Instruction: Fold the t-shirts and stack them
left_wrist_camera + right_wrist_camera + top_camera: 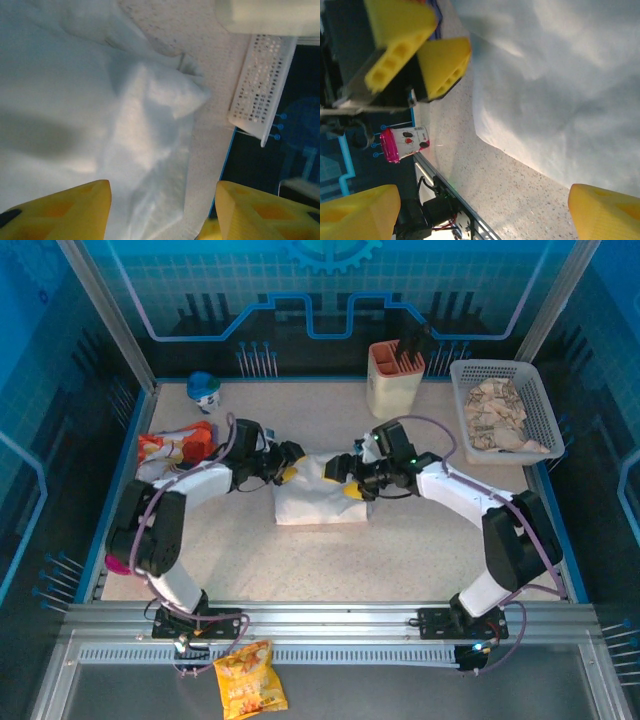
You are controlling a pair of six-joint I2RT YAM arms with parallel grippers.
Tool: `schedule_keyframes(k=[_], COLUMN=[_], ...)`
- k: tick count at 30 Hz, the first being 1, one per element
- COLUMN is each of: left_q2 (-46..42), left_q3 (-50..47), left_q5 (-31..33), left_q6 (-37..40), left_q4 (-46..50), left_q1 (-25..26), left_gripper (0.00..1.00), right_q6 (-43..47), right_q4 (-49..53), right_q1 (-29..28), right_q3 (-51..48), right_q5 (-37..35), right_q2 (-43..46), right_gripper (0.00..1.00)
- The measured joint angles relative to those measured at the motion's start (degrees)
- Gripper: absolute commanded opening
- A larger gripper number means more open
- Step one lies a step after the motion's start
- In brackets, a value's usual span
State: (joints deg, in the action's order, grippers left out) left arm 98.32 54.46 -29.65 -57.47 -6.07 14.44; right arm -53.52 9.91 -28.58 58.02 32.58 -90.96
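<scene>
The left claw (290, 464) and right claw (344, 480) are spread, and nothing is pinched. The folded shirt (318, 505) could be caught by a finger and pulled open.

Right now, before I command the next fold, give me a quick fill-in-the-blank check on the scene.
The left gripper and right gripper are both ___, holding nothing.
The t-shirt below them is ___ in colour.
The basket sits at the far ___ corner of the table.
Missing words: open; white; right.
</scene>
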Motion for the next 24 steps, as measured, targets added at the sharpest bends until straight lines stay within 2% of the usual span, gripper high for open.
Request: schedule_keyframes(k=[7, 16, 21, 24], left_q2=[12.52, 15.04, 14.86, 12.15], left_q3=[3.28, 7.98, 9.16, 9.14], left_q5=[-0.46, -1.31, -1.53, -1.46], left_q6=[-4.28, -2.54, -0.87, 0.66], left_q4=[-7.76, -7.21, -4.98, -0.94], left_q1=[-0.31, -6.19, -9.84, -10.95], left_gripper=[0.54, 0.52, 0.52, 0.53], right_q6=[-4.92, -7.82, -8.15, -7.28], right_q4=[-14.01, -31.91, -34.25, -30.25], right_q1=[-1.09, 0.96, 1.03, 1.14], right_q3=[-7.45, -14.86, -15.78, -14.51], right_q5=[-1.27, 0.68, 0.94, 0.81], right_q2=[-4.94, -10.36, -10.25, -9.16], right_gripper=[0.87, 0.86, 0.86, 0.87])
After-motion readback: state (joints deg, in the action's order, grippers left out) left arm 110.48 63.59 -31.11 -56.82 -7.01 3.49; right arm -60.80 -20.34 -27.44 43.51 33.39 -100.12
